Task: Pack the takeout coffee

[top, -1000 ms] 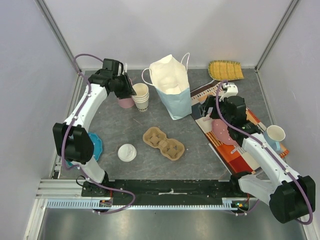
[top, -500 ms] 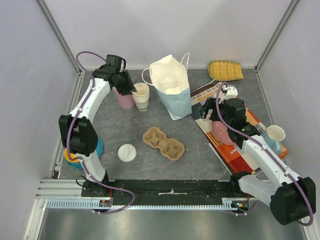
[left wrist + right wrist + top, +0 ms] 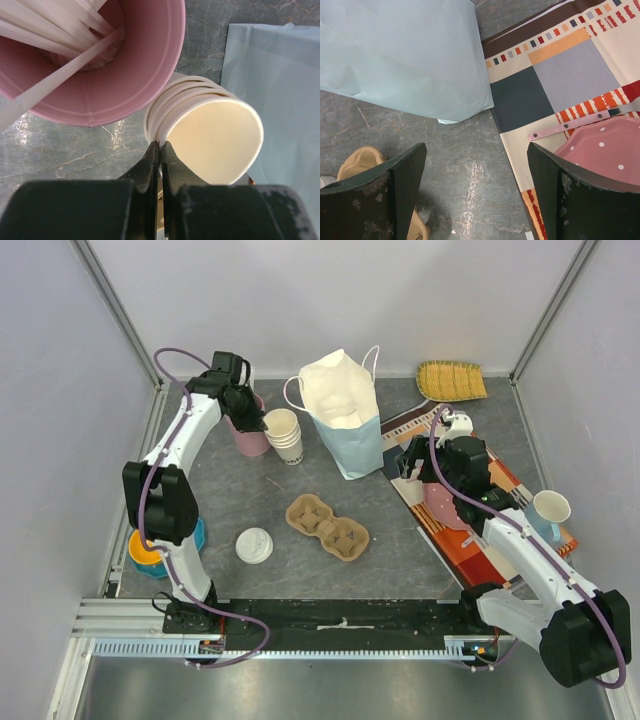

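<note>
The takeout coffee is out of view; no lidded cup shows. My left gripper (image 3: 262, 420) (image 3: 160, 149) is shut on the rim of the top cup of a stack of lidless white paper cups (image 3: 285, 435) (image 3: 210, 135), which leans beside a pink cup of white sticks (image 3: 248, 438) (image 3: 100, 55). My right gripper (image 3: 408, 466) (image 3: 475, 160) hangs open over bare table, between the light blue paper bag (image 3: 345, 430) (image 3: 405, 55) and the patterned mat (image 3: 500, 535) (image 3: 560, 65), holding nothing.
A brown pulp cup carrier (image 3: 327, 526) (image 3: 360, 159) lies mid-table with a loose flat white lid (image 3: 254, 544) to its left. A pink dotted plate (image 3: 605, 150) and a light blue mug (image 3: 551, 508) sit on the mat. A woven yellow mat (image 3: 451, 380) lies at the back right.
My left gripper has closed onto the rim of the top paper cup, and the stack has shifted slightly right and tilted. The right arm has barely moved.
</note>
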Controlling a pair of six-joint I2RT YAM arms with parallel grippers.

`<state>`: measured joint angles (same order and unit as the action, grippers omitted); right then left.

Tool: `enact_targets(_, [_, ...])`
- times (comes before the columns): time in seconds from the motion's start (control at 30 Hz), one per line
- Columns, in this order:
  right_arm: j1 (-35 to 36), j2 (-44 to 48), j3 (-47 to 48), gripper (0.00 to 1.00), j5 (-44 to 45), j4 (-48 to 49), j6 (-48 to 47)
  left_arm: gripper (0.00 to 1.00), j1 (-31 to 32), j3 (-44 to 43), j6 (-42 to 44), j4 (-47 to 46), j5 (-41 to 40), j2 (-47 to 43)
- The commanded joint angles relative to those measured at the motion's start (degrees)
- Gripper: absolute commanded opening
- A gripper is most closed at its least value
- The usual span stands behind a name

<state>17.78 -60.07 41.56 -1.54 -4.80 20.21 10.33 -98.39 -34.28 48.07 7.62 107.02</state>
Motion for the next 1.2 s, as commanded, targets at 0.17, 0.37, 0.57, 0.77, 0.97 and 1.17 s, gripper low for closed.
enact_targets(0.17, [0.41,-0.74,1.24,0.9,-0.57,1.72,-0.17,0.02,-0.48,-3.74,-1.58,3.52,1.26,-0.06])
enact_targets(0.37, [0.59,-1.62,1.77,0.9,-1.45,1.28,-0.17,0.02,-0.66,-5.67,-1.76,4.57,4.33,-0.76])
enact_targets(0.57, [0.94,-1.27,2.21,0.9,-1.1,0.93,-0.43,0.02,-0.66,-9.35,1.49,6.77,4.08,-1.9])
enact_targets(0.77, [0.94,-1.89,3.52,0.9,-1.45,0.67,-0.43,0.02,-0.75,-13.22,3.69,7.65,2.67,-2.69])
enact_targets(0.97, [1.03,-0.84,4.49,0.9,-1.62,0.23,-0.34,0.02,-1.19,-15.16,5.63,8.53,2.57,-4.72])
enact_targets(1.17, [1.12,-0.4,5.11,0.9,-2.15,-0.04,-0.52,0.02,-1.19,-16.83,6.68,8.79,2.32,-6.21])
